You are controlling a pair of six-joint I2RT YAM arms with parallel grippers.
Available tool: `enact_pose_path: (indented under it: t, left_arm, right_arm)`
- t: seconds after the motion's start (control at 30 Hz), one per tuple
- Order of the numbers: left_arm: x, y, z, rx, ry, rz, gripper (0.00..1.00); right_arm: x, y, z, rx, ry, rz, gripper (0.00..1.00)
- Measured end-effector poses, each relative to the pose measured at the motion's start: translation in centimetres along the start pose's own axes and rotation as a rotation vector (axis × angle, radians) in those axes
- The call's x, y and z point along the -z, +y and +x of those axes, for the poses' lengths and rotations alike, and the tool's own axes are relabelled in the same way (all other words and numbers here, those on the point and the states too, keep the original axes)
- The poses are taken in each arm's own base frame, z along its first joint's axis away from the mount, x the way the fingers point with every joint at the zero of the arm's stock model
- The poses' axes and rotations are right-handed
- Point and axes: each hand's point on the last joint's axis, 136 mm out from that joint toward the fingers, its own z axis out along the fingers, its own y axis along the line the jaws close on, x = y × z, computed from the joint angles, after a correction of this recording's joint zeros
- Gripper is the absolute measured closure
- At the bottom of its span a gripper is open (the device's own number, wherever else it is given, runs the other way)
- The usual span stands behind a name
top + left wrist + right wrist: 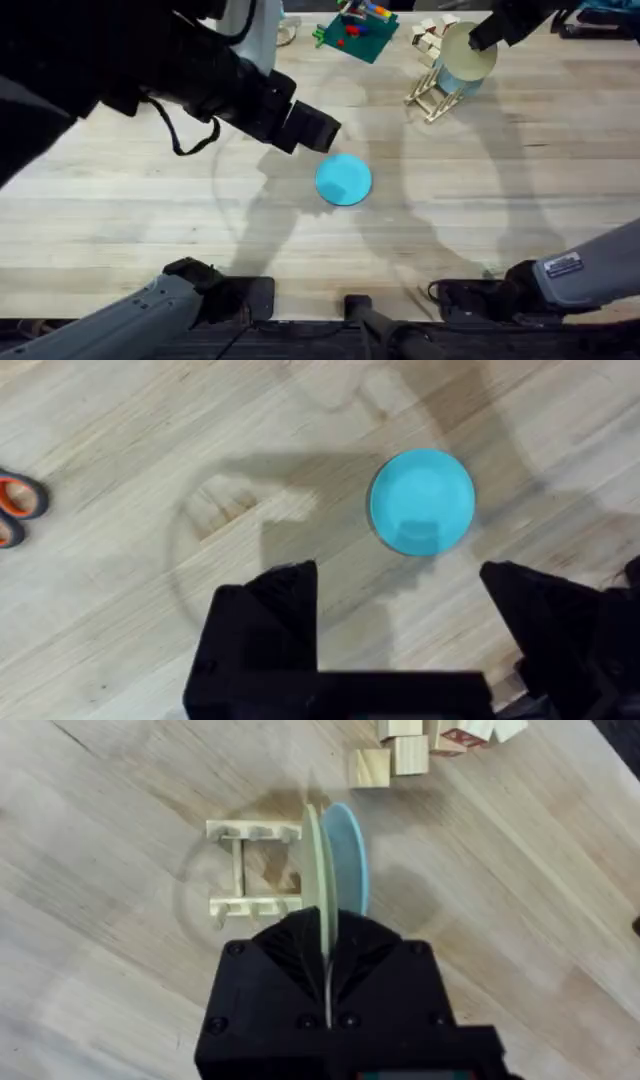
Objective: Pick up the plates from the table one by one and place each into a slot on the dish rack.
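Turquoise plate (344, 180) lies flat on my surface (120, 200), out ahead of my left fingers (290, 630) and slightly toward the right one of the pair; those fingers are spread wide with bare wood between them, holding nothing, and my left gripper (398, 620) hangs above the planks near the plate without touching it. Its shadow falls across the pale boards beside the plate.

My right gripper (327, 955) is pinched tight on the edge of the cream-yellow plate (318, 870), which stands on edge straight out from my fingertips. Just behind it, nearly face to face, is a paler sky-blue plate (350, 860). Both stand at the dish rack (245, 870), whose pegged rails reach out to one side of them; I cannot tell which slot either plate is in.

Beyond the rack, loose wooden blocks (400, 750) are scattered on the long-grained planks. At the far edge sits a green tray of coloured pieces (355, 32).
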Motion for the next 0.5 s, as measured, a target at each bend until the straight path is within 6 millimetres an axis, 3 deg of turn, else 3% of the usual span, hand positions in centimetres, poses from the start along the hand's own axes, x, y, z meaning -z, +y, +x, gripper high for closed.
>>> enact_pose_path:
  t: [0.5]
  left_arm:
    - [0.0, 0.0, 0.0, 0.000, 0.000, 0.000, 0.007]
  right_arm:
    - [-2.9, 0.2, 0.6, 0.009, 0.045, -0.042, 0.971]
